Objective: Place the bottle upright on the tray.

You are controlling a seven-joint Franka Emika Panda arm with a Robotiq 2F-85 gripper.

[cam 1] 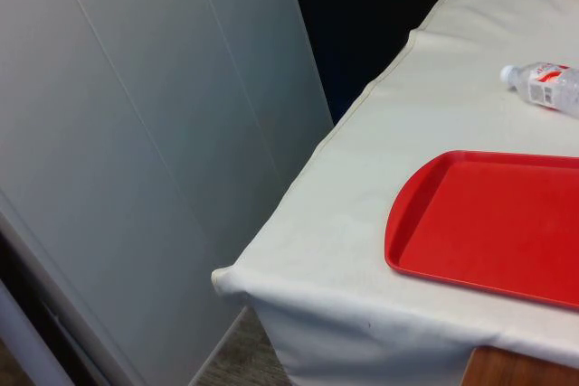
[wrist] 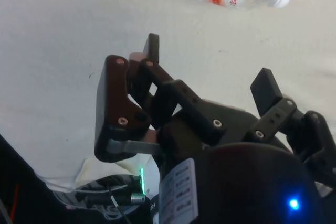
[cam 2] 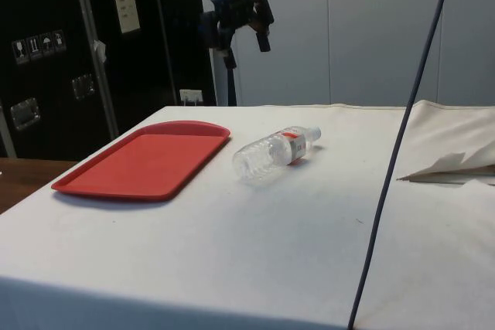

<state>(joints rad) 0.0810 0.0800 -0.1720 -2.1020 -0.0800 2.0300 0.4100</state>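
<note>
Table (cam 2: 255,245) carries a bare red tray (cam 2: 143,161) with nothing on it; the clear bottle (cam 2: 274,152) lies on its side just beside the tray, capped, probably empty. Hand (cam 2: 246,45) hangs well above, fingers apart, holding nothing. Bottle looks light, thin-walled, slick and prone to roll, so grip mid-body at the red label.

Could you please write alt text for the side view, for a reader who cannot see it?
A clear plastic water bottle with a red label lies on its side on a white-clothed table, beside an empty red tray but not touching it. The robot's black gripper hangs open, well above them, with nothing between its fingers.
</note>
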